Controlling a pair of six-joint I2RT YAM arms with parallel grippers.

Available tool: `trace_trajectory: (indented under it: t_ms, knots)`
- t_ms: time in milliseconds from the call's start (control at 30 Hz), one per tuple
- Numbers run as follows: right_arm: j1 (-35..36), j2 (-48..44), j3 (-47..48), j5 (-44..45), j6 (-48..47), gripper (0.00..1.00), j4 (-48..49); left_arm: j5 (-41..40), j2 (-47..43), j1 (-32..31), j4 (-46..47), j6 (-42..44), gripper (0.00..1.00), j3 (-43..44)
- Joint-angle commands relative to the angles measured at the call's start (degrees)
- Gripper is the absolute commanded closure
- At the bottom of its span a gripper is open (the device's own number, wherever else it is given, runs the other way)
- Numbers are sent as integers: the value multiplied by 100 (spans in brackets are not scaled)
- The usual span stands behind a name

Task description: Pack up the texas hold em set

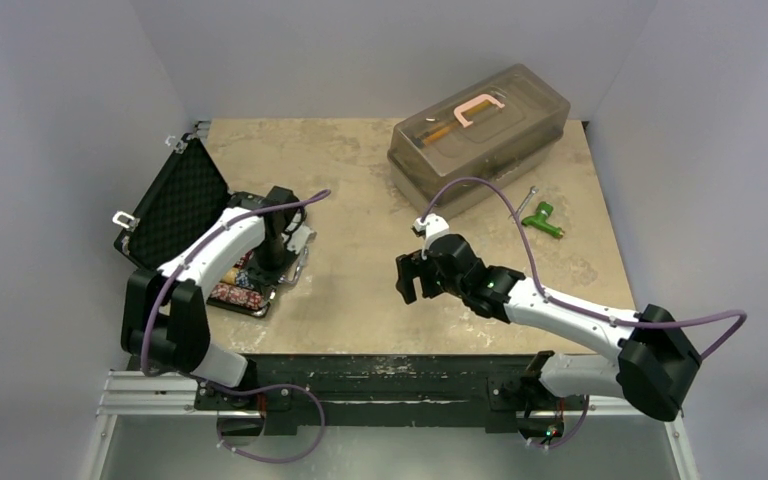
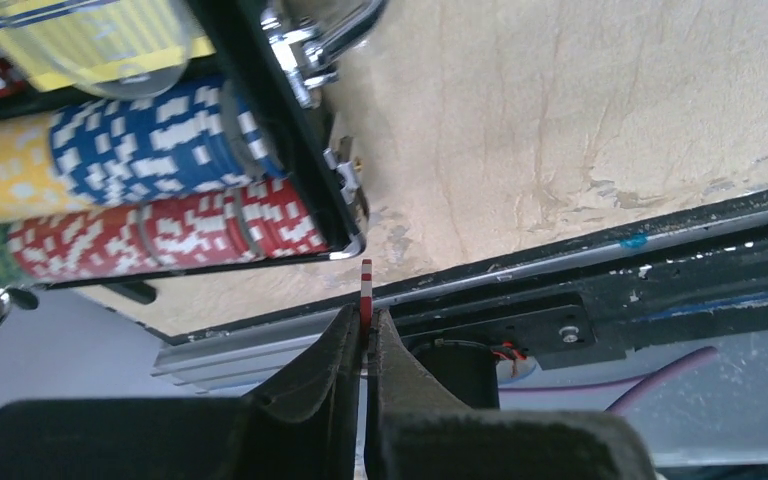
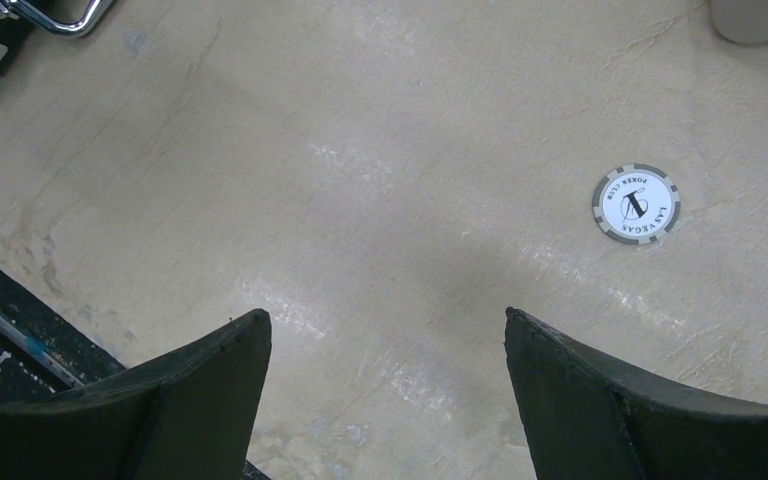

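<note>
The black case [image 1: 175,205] sits at the left of the top view, with its lid standing open toward the upper left. The left arm [image 1: 215,245] reaches over it and hides most of the tray. In the left wrist view the left gripper [image 2: 364,320] is squeezed tight on one thin red and white chip [image 2: 365,280], seen edge on, just below the case corner. Blue chips [image 2: 155,135] and red chips [image 2: 160,235] lie in rows at the upper left, and the yellow row [image 2: 0,170] is cut off by the frame edge. The right gripper [image 3: 385,330] hangs over the table [image 3: 360,120] with its fingers spread wide and nothing between them. A grey and white chip [image 3: 637,203] lies flat at the right of that view. The case handle [image 3: 55,18] is cut off at the top left. The grey tub [image 1: 480,130] and green tool [image 1: 543,222] sit at the upper right of the top view.
</note>
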Motion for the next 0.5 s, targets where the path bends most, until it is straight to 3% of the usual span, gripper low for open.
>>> trace_trajectory:
  t_ms: [0, 167, 467]
  knots:
    - [-6, -279, -38, -99, 66, 16, 260, 481, 449, -5, -154, 208, 100, 230]
    - [-6, -361, -76, -36, 65, 16, 238, 233, 784, -6, -126, 139, 100, 184]
    - [-6, -305, -68, -135, 77, 17, 262, -339, 234, 192, -58, 75, 100, -11]
